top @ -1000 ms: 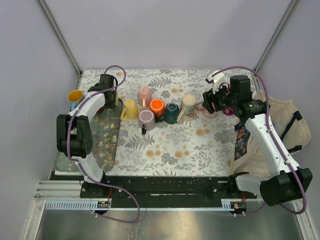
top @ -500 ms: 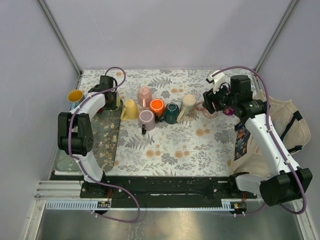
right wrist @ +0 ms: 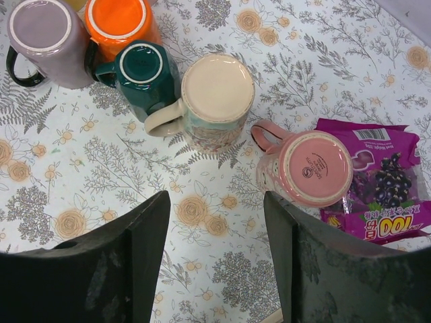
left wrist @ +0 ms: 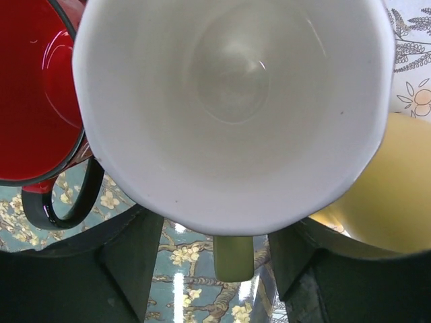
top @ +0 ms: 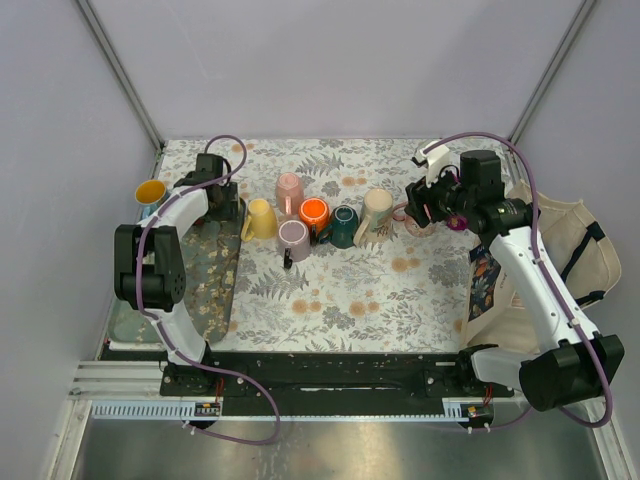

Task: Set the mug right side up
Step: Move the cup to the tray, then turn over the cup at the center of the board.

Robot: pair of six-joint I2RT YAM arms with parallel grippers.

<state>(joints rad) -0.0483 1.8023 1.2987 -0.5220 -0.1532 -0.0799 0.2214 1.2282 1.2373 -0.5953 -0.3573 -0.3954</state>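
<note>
One white-lined mug [left wrist: 232, 101], mouth up, is pictured directly under the left gripper [left wrist: 214, 235], its green handle [left wrist: 233, 257] pointing down-frame between widely parted jaws; the right gripper [right wrist: 215, 202], likewise wide, is seen well apart.

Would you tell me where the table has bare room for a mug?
Free: the floral tablecloth between the mug row and the arm bases. Crowded: around the upside-down cream mug, dark green mug and purple snack packet.

Pink mug [right wrist: 316, 168] stands inverted; cream mug [right wrist: 217, 91] and snack bag [right wrist: 380, 202] flank it.
</note>
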